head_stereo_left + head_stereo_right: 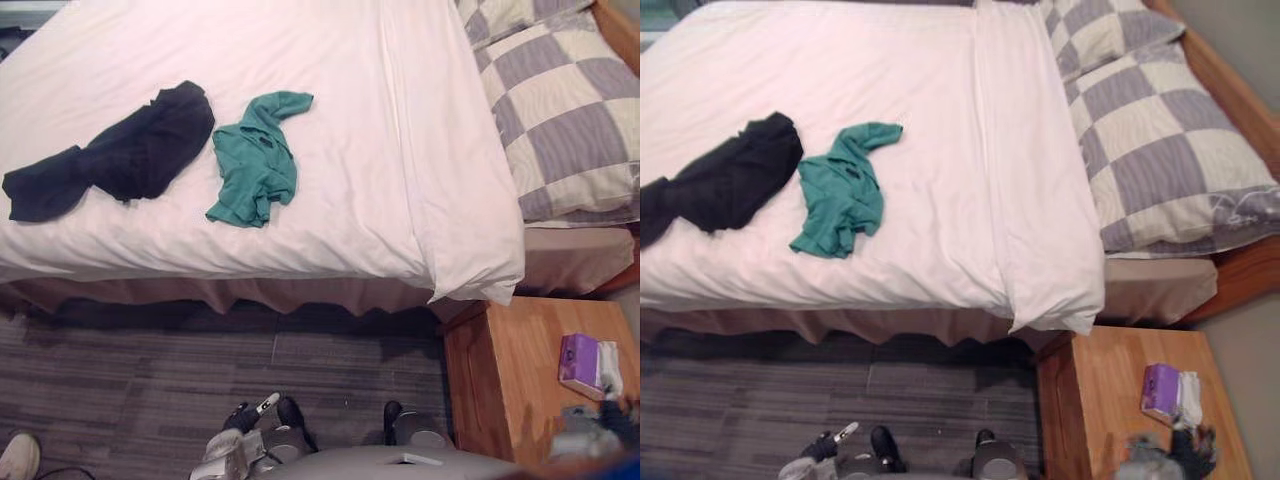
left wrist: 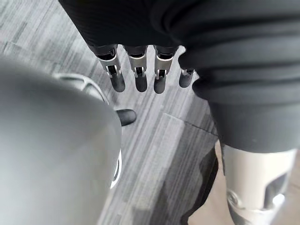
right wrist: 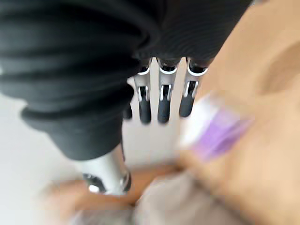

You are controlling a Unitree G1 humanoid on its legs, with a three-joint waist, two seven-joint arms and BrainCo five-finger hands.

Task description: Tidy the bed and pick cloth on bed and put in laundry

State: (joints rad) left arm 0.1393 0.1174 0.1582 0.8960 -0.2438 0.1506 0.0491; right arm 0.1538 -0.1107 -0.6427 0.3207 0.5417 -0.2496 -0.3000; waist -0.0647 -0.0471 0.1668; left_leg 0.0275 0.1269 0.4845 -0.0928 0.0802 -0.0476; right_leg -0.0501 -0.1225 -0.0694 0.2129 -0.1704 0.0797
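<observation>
Step in hand: judged to be the very start of the cloth pick-up. Both garments lie loose on the bed (image 1: pixel 350 120) and neither hand is near them.
Black cloth (image 1: pixel 130 150): crumpled near the bed's left edge, closer to the front edge than the far one.
Teal cloth (image 1: pixel 255 165): just beside the black one on the side toward the pillows (image 1: pixel 570 120). Whether the two touch cannot be told.
Bed cover: the white duvet looks mostly smooth, and its corner droops over the front edge by the nightstand (image 1: pixel 510 370).
Left hand (image 2: pixel 141 75): hangs low over the grey floor (image 1: pixel 200 370), well short of the bed's front edge. Its fingers are straight, side by side, and hold nothing.
Right hand (image 3: pixel 163 101): is above the nightstand, close to a purple packet (image 1: pixel 580 365) near that stand's outer edge. Its fingers are straight, relaxed and empty.
Arm pose: the left hand points nearly straight down, the right is held out over the nightstand at a slant, and neither is raised toward the mattress.
Next move calls for: probably closing in on the front edge and lifting an arm over the duvet. The hand would then come down on one garment with fingers spread. The teal one looks the nearer reach for either hand.
Grip note: the soft, bunched fabric likely needs the fingers to curl deep into a fold, so that no sleeve trails when it is lifted.
Bystander: a person's shoe (image 1: pixel 18 455) shows on the floor by the view's lower left corner.
</observation>
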